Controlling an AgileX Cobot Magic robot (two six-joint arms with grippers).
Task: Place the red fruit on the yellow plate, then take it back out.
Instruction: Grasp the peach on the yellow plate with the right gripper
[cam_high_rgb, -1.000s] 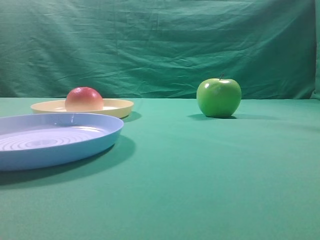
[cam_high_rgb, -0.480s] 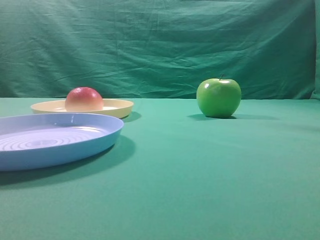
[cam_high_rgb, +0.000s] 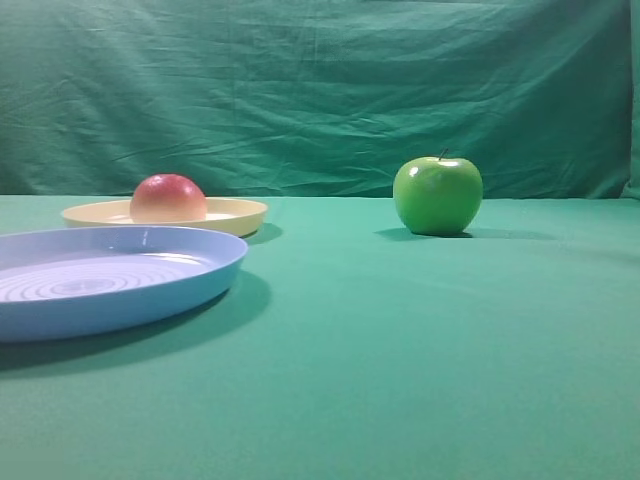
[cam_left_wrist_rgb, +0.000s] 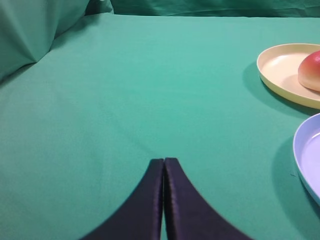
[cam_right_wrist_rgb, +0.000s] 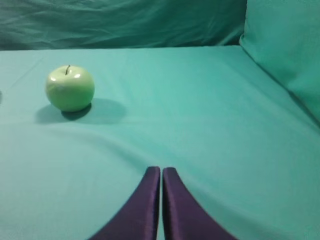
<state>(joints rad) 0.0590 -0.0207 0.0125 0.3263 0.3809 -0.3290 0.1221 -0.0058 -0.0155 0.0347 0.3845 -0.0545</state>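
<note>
Red fruit (cam_high_rgb: 167, 198): round, smooth and peach-like; deep red over the top, fading to pale orange-yellow near the base, with a soft sheen; it looks a little smaller than the green apple.
Fruit's place: it sits on the yellow plate (cam_high_rgb: 235, 214), at about the plate's middle in the exterior high view, with no gripper near it.
Yellow plate: shallow, round, pale cream-yellow, with a low rim.
Blue plate (cam_high_rgb: 200, 275): larger and light blue with ringed grooves on its floor; it lies just in front of the yellow plate, toward the camera.
Green apple (cam_high_rgb: 437, 195): shiny, upright, with a short stem; it stands well apart from the yellow plate, to that plate's right.
Left gripper (cam_left_wrist_rgb: 164, 161): jaws clenched together with nothing between them, over bare green cloth (cam_left_wrist_rgb: 125, 90), well apart from the yellow plate.
Right gripper (cam_right_wrist_rgb: 161, 170): jaws pressed closed and holding nothing, far from the yellow plate, with the apple ahead to its left.
Exterior high view only: both plates, the fruit and the apple together, but neither gripper.
Left wrist view only: the left gripper's tips, the yellow plate's bare inner floor, and only edges of the fruit and blue plate.
Right wrist view only: the right gripper's tips and the apple with its shadow; neither plate.
</note>
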